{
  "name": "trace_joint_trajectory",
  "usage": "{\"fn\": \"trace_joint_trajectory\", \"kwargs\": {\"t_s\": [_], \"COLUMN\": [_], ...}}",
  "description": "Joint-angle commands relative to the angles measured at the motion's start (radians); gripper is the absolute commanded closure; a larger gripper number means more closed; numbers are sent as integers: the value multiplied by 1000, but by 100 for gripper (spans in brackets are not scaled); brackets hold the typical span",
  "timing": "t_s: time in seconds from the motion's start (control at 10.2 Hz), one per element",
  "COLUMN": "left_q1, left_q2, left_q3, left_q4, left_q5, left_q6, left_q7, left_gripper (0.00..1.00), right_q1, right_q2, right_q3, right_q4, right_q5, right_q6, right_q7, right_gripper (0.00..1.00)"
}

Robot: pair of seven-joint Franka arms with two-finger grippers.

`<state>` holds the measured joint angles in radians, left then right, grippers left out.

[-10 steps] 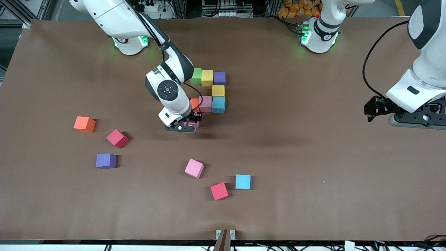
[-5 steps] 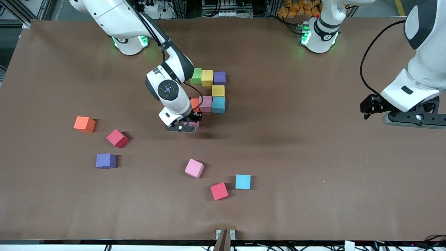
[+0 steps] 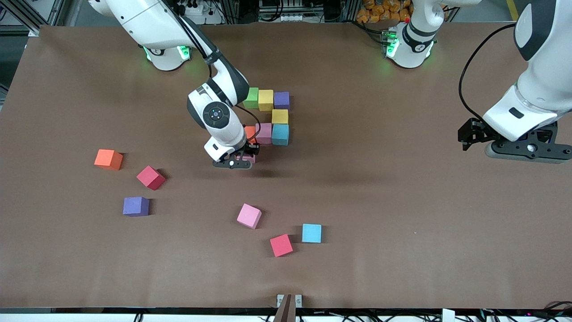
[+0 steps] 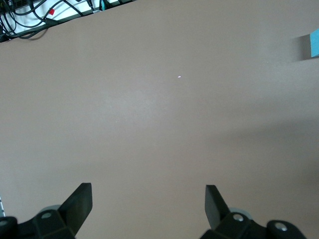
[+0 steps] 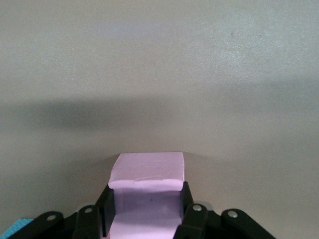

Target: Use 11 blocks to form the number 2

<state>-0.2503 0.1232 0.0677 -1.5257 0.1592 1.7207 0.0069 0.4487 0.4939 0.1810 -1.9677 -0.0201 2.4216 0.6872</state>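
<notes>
We've got our right hand [image 3: 245, 157] clamped on a pink block [image 5: 147, 172], low over the worktop [image 3: 380, 201] right beside the orange cube [image 3: 249, 132] of the half-built number 2 [image 3: 272, 117]. Our left hand [image 4: 148, 209] hangs spread wide with nothing in it, over the bare worktop at the left arm's end. Six loose blocks [image 3: 249, 216] sit nearer the camera.

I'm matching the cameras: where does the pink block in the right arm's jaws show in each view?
Front view: pink block under the right gripper, beside the orange block.
Left wrist view: not in it.
Right wrist view, clamped between the jaws.
Shared landmark: brown table.
</notes>
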Motion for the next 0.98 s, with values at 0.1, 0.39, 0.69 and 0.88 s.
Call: {"fn": "trace_joint_trajectory", "kwargs": {"t_s": [0.1, 0.39, 0.69, 0.88], "left_q1": [8, 11, 80, 71], "left_q2": [-16, -16, -5, -8], "left_q3": [1, 1, 1, -2], "left_q4": [-2, -4, -5, -7], "left_q5": [-23, -39, -228, -225], "left_q6": [-18, -22, -23, -24], "left_q7": [22, 22, 2, 2], "left_gripper": [0, 0, 0, 0], "right_q1": [11, 10, -13, -42], "right_q2": [-28, -29, -63, -63], "right_q3": [0, 0, -1, -6], "right_q4": [-42, -39, -17, 50], "right_q5": [-9, -30, -30, -30], "right_q6": [7, 7, -2, -9], "right_q7": [20, 20, 12, 15], "right_gripper": [0, 0, 0, 0]}}
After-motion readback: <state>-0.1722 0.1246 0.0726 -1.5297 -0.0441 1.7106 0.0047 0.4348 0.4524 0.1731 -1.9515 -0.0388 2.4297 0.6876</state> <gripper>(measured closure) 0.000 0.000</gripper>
